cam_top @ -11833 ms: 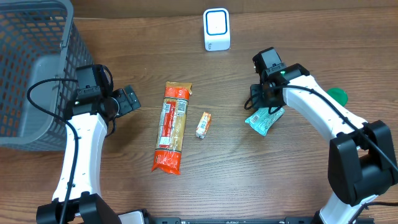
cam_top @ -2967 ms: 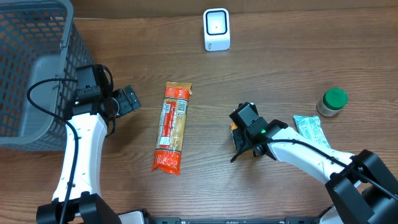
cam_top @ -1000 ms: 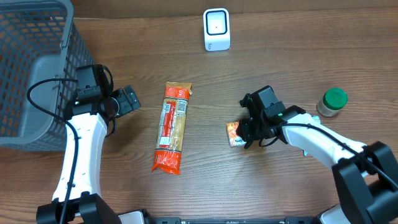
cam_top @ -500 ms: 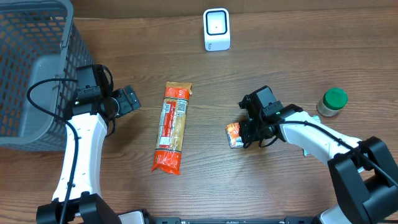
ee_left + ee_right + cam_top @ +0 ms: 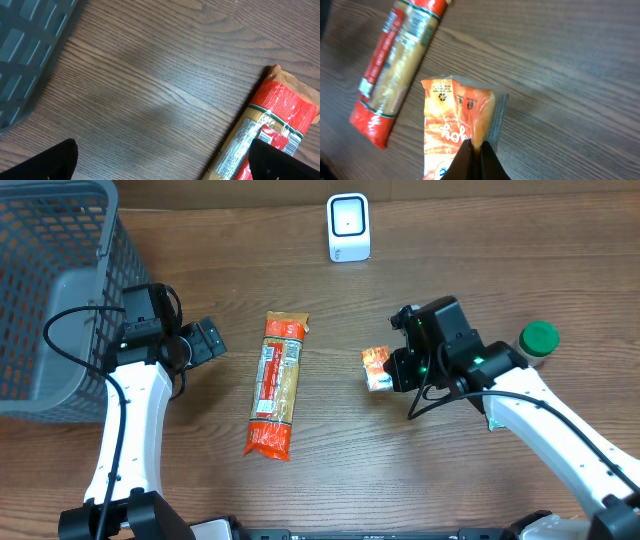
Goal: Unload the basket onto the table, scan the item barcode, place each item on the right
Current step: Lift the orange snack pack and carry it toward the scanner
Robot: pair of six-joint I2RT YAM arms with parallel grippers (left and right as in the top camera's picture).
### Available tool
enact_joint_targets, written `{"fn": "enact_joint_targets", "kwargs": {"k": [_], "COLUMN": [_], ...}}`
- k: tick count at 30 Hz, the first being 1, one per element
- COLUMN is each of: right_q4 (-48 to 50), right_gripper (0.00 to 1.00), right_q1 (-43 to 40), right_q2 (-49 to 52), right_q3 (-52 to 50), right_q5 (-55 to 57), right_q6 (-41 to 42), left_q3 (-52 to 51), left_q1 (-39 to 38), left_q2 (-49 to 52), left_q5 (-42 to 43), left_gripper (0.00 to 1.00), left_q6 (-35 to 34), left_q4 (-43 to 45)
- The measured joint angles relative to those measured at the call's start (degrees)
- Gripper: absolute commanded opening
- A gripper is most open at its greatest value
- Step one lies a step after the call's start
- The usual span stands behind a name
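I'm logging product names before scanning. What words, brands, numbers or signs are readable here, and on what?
"hol": white script on the orange packet pinched in the right claw; what follows is hidden.
Small round symbols along that packet's top: too small to read.
Label print on the pasta packet: too blurred to read.
On the scanner: nothing readable.

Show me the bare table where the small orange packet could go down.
Bare wood lies between the white scanner and the green-lidded jar, and along the near edge between the long red pasta packet and the right arm. Crowded: the left side, with the grey mesh basket and left arm.
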Motion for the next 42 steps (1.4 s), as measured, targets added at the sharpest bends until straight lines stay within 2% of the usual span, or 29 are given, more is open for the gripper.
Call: {"fn": "enact_joint_targets", "kwargs": {"k": [9,16,21,28,31,38,42], "right_q4": [-8.55,-15.21,-26.16,-41.29,-40.68,-33.77,-24.0], "right_gripper": [0.03,0.03,0.03,0.03,0.03,0.03,0.03], "right_q1": [-0.04,-0.04,-0.02,-0.04,-0.02,-0.02,0.39], "right_q2": [-6.12,-6.03,-3.26,8.13,12.79,23.78,28.89], "right_q3": [6.86,13.97,29.68,54.9,59.17,59.58,59.56], "right_q5": [0.02,2.6,5.9,13.64,19.19,28.81,35.74], "right_q6": [-2.05,-3.98,-6.88,-14.4,-17.84,-31.1,-40.0], "left_q3": [0.0,0.0,0.0,0.0,0.0,0.0,0.0], "left_q1": [0.0,0.0,0.0,0.0,0.0,0.0,0.0], "left_q2": [0.0,0.0,0.0,0.0,0.0,0.0,0.0], "left_q5": [0.0,0.0,-0.02,-0.02,0.0,0.0,0.0], "left_gripper": [1.0,1.0,1.0,1.0,1.0,1.0,1.0], "left_q6": [0.0,0.0,-0.02,0.0,-0.02,-0.02,-0.02], "left_q4": [0.0,-0.02,0.0,0.0,-0.02,-0.02,-0.02]}}
